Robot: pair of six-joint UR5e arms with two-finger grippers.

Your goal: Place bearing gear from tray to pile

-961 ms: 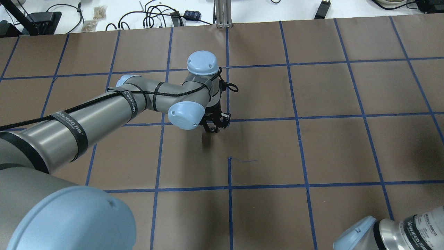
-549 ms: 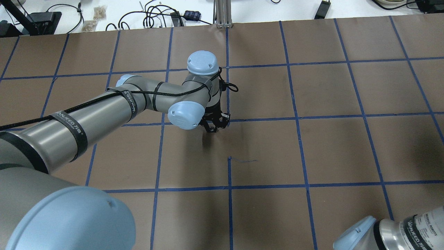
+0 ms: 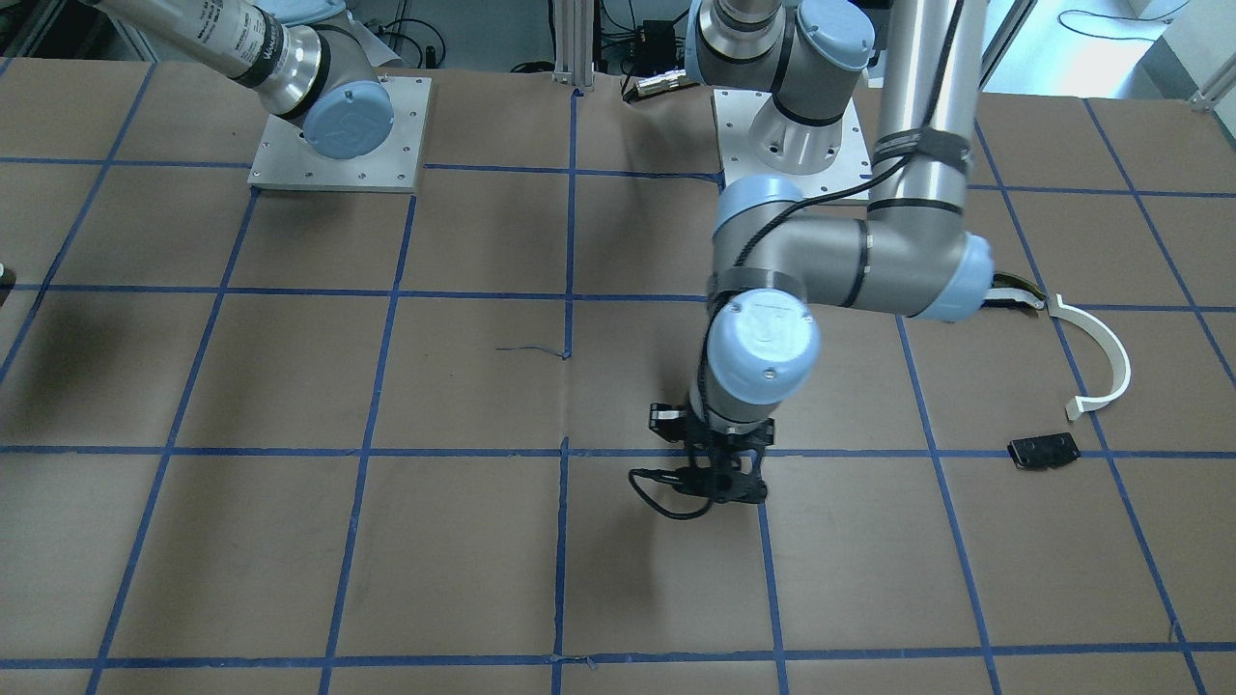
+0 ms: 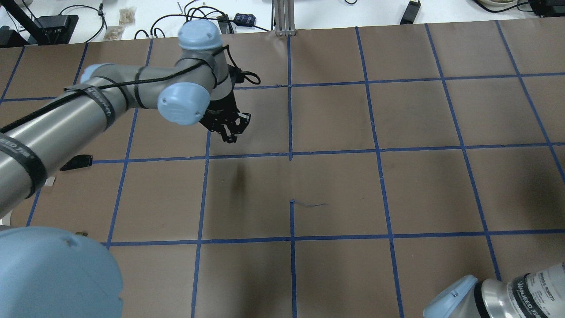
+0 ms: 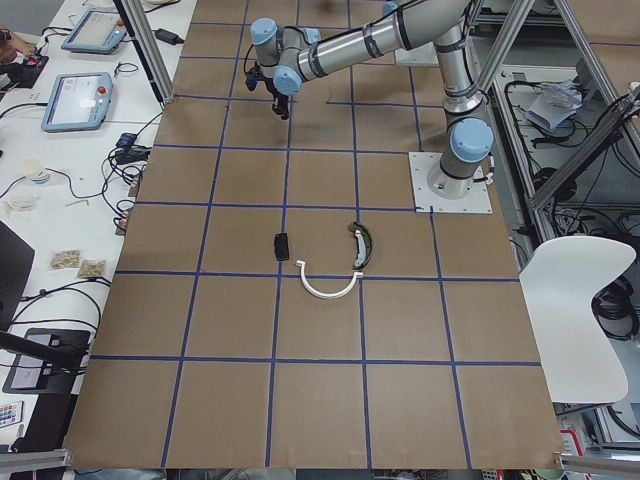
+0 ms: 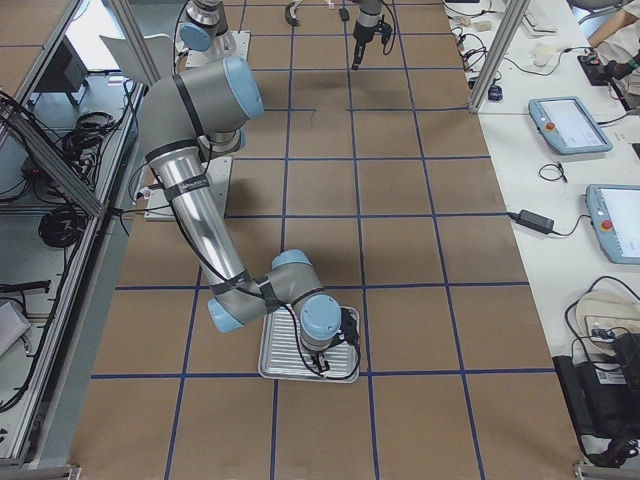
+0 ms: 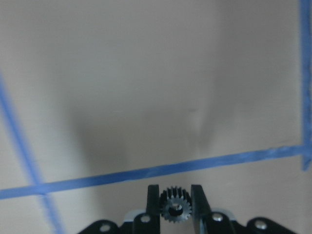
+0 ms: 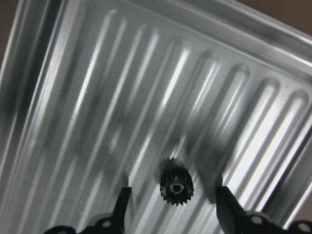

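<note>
**Brown tabletop, blue tape grid, two gears in play**

So the tabletop (image 4: 397, 190) is brown paper taped into squares with blue lines. The left gripper (image 7: 174, 195) is pinching a small black gear (image 7: 176, 207) between its fingers, teeth showing on both sides. It's up off the paper, with its shadow sitting apart from it on the surface.

The pile is well off to that gripper's left, a couple of grid squares away. It's a white arc (image 3: 1101, 357), a black plate (image 3: 1043, 451) near the arc's end, and a dark curved piece (image 5: 362, 243) that the arm mostly hides in the front view. None of them touch the gripper.

At the other end of the tabletop, the right gripper (image 8: 171, 194) is low over a ribbed metal tray (image 6: 275, 370). Its fingers are spread wide. Another gear (image 8: 176, 187) lies flat on the tray right between them, with a gap on either side, so it isn't being gripped.
</note>
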